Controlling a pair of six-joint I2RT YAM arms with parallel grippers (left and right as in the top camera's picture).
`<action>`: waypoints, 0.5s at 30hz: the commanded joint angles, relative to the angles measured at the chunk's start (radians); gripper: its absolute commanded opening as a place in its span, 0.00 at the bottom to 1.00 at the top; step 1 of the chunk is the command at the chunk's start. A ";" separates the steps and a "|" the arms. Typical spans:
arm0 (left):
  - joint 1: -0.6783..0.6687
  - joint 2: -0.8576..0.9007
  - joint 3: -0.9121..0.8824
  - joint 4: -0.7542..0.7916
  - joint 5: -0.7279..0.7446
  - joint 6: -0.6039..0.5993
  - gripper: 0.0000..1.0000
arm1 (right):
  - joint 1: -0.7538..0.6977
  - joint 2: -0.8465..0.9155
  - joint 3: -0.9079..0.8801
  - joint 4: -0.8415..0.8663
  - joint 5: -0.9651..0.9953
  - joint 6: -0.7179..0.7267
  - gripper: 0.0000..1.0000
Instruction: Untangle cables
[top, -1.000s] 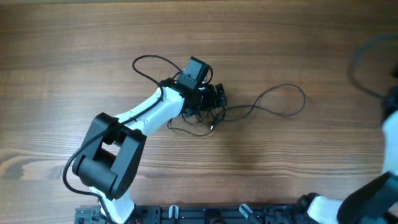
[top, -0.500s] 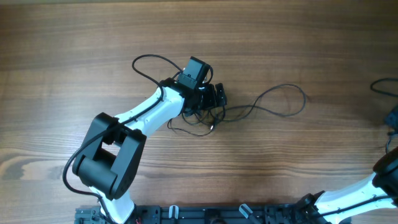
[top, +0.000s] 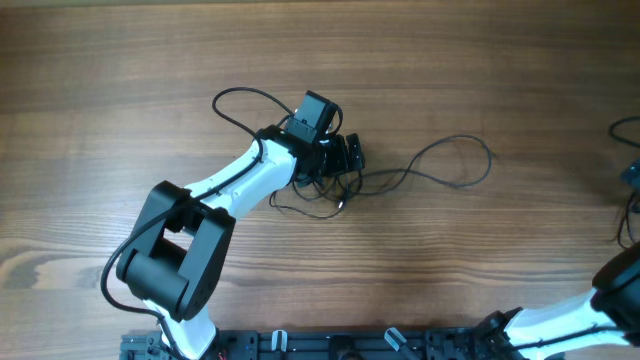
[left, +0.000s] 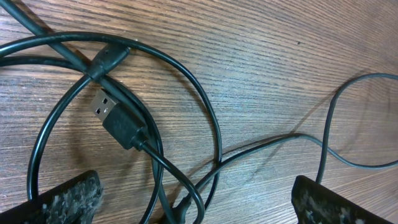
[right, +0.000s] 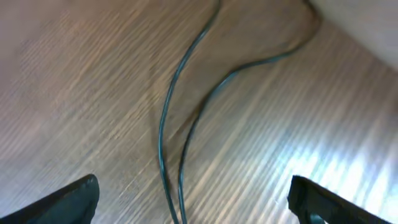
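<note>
The cables form a small black tangle (top: 325, 185) mid-table, with one loop (top: 238, 100) to the left and a long loop (top: 455, 165) to the right. My left gripper (top: 350, 155) hovers over the tangle, open. In the left wrist view a USB plug (left: 111, 113) lies inside a round cable loop (left: 208, 118), and the left gripper (left: 196, 205) straddles crossing strands without touching them. My right gripper (right: 193, 205) is open above two parallel cable strands (right: 168, 143) on the wood. A bit of that cable (top: 622, 128) shows at the overhead view's right edge.
The wooden table (top: 450, 270) is bare around the tangle. The right arm (top: 600, 300) enters from the bottom right corner. A black rail (top: 330, 345) runs along the table's near edge. A pale surface (right: 367, 25) borders the table in the right wrist view.
The right gripper has gone from shut to open, and the cable it held up at the right edge now lies on the table. The left arm and tangle have not moved.
</note>
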 joint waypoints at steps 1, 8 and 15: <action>-0.002 0.011 0.002 0.000 -0.014 0.020 1.00 | 0.003 -0.143 0.022 -0.083 0.109 0.363 1.00; -0.002 0.011 0.002 0.000 -0.014 0.020 1.00 | 0.003 -0.394 0.022 -0.512 0.144 1.052 1.00; -0.002 0.011 0.002 -0.001 -0.014 0.021 1.00 | 0.003 -0.389 -0.016 -0.502 0.138 1.026 1.00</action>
